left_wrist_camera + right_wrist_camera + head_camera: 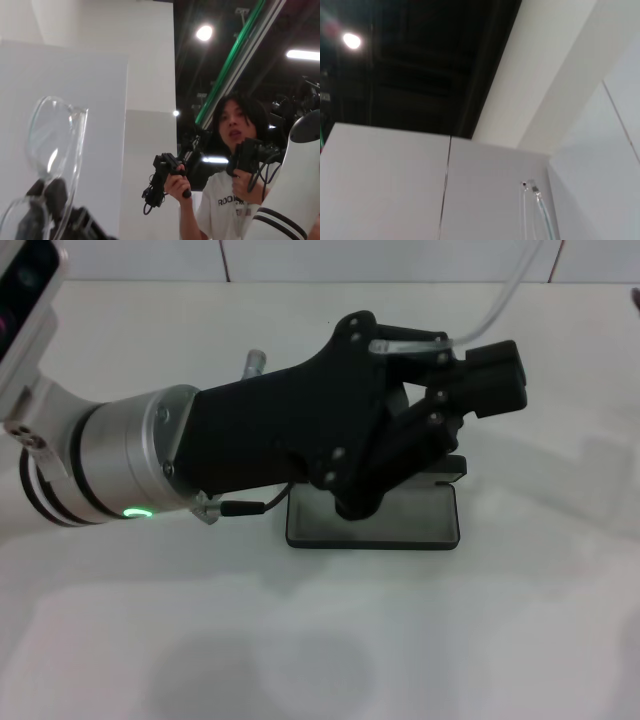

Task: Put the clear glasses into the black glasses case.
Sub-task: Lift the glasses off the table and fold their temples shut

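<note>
The white table holds the open black glasses case, grey lining up. The left gripper hangs over the case, jaws shut tight on the clear glasses, held above it. If it lets go while the long arms stick out past the case, the glasses could slide onto the table. The right gripper is not seen.

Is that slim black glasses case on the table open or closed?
Open: the slim black glasses case shows its light grey lining, empty where visible, beneath the left gripper.

Head view down, close – wrist views face upward, sharing clear glasses.
</note>
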Robot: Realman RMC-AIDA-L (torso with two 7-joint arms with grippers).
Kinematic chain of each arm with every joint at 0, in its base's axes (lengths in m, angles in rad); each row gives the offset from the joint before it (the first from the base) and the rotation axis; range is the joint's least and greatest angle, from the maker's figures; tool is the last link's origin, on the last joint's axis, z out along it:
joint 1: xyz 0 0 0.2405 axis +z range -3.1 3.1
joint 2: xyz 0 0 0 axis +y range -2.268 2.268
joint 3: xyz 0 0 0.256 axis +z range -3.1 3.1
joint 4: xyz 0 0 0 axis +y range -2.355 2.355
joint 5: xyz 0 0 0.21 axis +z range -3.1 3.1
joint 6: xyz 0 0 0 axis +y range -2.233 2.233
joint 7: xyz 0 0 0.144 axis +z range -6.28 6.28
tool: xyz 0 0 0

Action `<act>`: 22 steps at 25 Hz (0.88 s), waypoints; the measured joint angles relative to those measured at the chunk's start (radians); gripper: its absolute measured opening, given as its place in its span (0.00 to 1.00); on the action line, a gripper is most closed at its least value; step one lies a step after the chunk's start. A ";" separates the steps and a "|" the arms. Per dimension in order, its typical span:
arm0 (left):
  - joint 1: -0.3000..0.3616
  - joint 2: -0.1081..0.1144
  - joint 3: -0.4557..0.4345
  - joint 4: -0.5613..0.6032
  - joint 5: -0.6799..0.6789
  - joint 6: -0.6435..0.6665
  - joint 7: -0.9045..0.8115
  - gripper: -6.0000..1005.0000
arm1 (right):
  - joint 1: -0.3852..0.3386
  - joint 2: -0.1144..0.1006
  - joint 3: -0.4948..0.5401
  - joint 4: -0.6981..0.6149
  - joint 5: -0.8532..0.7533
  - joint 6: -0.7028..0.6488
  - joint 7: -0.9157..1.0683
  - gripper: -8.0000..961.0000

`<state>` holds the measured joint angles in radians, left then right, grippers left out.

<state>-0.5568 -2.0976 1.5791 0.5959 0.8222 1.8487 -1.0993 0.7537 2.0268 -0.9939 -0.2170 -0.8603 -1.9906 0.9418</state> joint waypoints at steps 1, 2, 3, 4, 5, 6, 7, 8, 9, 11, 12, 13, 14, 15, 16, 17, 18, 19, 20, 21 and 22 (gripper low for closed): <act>0.001 0.000 -0.001 0.002 -0.001 0.000 -0.001 0.07 | 0.000 -0.001 -0.012 0.000 0.000 0.010 -0.004 0.08; 0.002 0.000 -0.001 0.004 -0.005 0.000 -0.001 0.07 | 0.001 -0.001 -0.023 0.000 0.000 0.020 -0.009 0.08; 0.003 0.000 -0.001 0.002 -0.011 0.000 0.000 0.07 | 0.001 -0.001 -0.038 -0.001 0.000 0.030 -0.012 0.08; 0.004 0.000 -0.001 -0.001 -0.020 0.000 0.001 0.07 | 0.002 -0.002 -0.051 -0.003 0.000 0.037 -0.015 0.08; 0.005 0.000 -0.001 -0.004 -0.030 0.000 0.003 0.07 | 0.002 -0.002 -0.065 -0.005 0.000 0.045 -0.016 0.08; 0.005 0.000 -0.001 -0.007 -0.036 0.000 0.004 0.07 | 0.002 -0.003 -0.078 -0.007 0.000 0.056 -0.017 0.08; 0.005 0.001 -0.002 -0.008 -0.038 0.000 0.004 0.07 | 0.002 -0.005 -0.091 -0.009 0.000 0.067 -0.017 0.08; 0.005 0.001 -0.004 -0.009 -0.038 0.000 0.004 0.07 | 0.002 -0.006 -0.100 -0.011 0.000 0.072 -0.018 0.08; 0.005 0.001 -0.005 -0.010 -0.038 0.000 0.004 0.07 | 0.002 -0.009 -0.112 -0.013 0.000 0.080 -0.019 0.08; 0.006 0.002 -0.007 -0.018 -0.045 -0.001 0.005 0.07 | 0.002 -0.011 -0.122 -0.015 -0.006 0.090 -0.022 0.08; 0.006 0.002 -0.009 -0.025 -0.049 -0.001 0.006 0.07 | 0.002 -0.012 -0.123 -0.015 -0.010 0.093 -0.024 0.08; 0.006 0.002 -0.010 -0.030 -0.053 -0.001 0.007 0.07 | 0.002 -0.012 -0.125 -0.016 -0.018 0.100 -0.029 0.08; 0.006 0.002 -0.011 -0.036 -0.058 -0.002 0.008 0.07 | 0.002 -0.012 -0.125 -0.016 -0.018 0.100 -0.029 0.08; 0.006 0.002 -0.011 -0.036 -0.058 -0.002 0.008 0.07 | 0.003 -0.013 -0.128 -0.023 -0.042 0.118 -0.039 0.08; 0.005 0.003 -0.011 -0.040 -0.062 -0.003 0.008 0.07 | 0.003 -0.013 -0.129 -0.025 -0.050 0.123 -0.041 0.08; 0.003 0.003 -0.011 -0.047 -0.067 -0.005 0.008 0.07 | 0.003 -0.013 -0.130 -0.028 -0.060 0.129 -0.042 0.08; 0.000 0.003 -0.011 -0.052 -0.071 -0.012 0.007 0.07 | 0.005 -0.013 -0.131 -0.030 -0.076 0.135 -0.044 0.08; -0.001 0.003 -0.011 -0.053 -0.073 -0.015 0.006 0.07 | 0.008 -0.013 -0.131 -0.032 -0.089 0.138 -0.046 0.08; -0.002 0.004 -0.011 -0.055 -0.074 -0.018 0.006 0.07 | 0.010 -0.013 -0.132 -0.033 -0.100 0.139 -0.048 0.08; -0.003 0.004 -0.011 -0.056 -0.075 -0.022 0.005 0.07 | 0.012 -0.013 -0.132 -0.034 -0.108 0.140 -0.051 0.08; -0.003 0.004 -0.011 -0.056 -0.075 -0.025 0.005 0.07 | 0.014 -0.013 -0.133 -0.036 -0.119 0.141 -0.054 0.08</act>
<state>-0.5595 -2.0938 1.5677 0.5395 0.7475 1.8237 -1.0940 0.7678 2.0138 -1.1273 -0.2535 -0.9791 -1.8500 0.8882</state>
